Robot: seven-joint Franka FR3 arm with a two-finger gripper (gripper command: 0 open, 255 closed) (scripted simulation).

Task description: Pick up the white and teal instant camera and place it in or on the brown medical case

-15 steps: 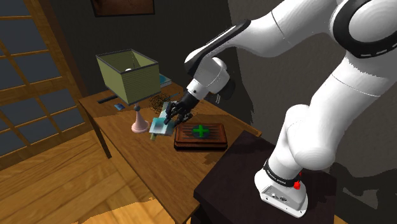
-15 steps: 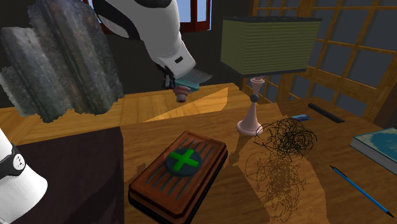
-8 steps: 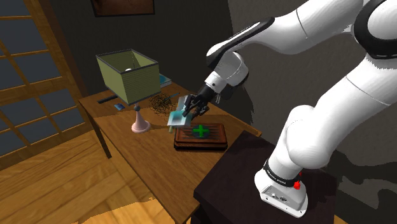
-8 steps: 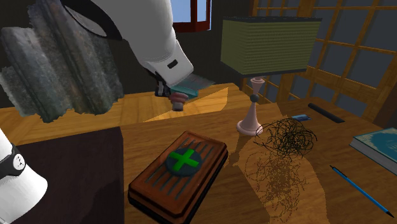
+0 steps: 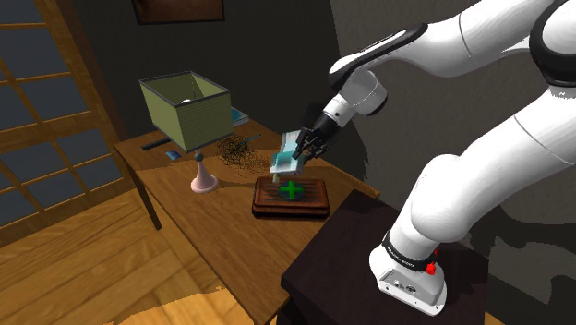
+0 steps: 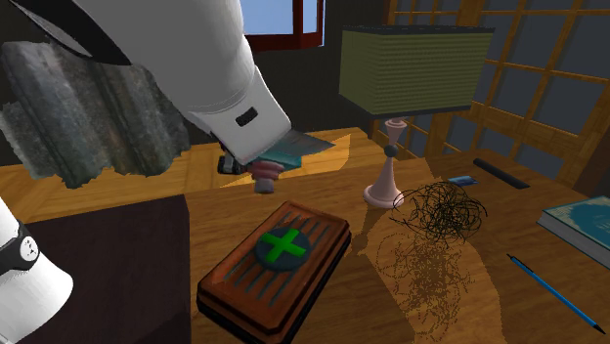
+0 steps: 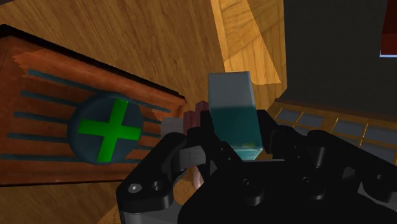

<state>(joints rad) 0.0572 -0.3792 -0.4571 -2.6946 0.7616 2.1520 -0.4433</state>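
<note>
The white and teal instant camera [image 5: 288, 157] [image 6: 293, 149] [image 7: 234, 118] hangs in the air, clasped between the black fingers of my gripper [image 5: 301, 153] [image 7: 232, 156]. It is held just above the brown medical case [image 5: 292, 197] [image 6: 276, 266] [image 7: 76, 127], over that case's far edge in the shoulder view. The case lies flat on the wooden table [image 5: 212, 222], with a green cross on a dark round badge on its lid. In the second exterior view my white wrist covers most of the camera.
A lamp [image 5: 187, 115] [image 6: 411, 73] with an olive shade and pink foot stands behind the case. A dark wire tangle [image 5: 238, 150] [image 6: 445, 210], a blue pen [image 6: 547, 288] and a book [image 6: 585, 223] lie on the table. My dark stand [image 5: 369, 268] is beside the table.
My gripper has carried the camera up and toward the shoulder view's right, from beside the lamp foot to above the case.
</note>
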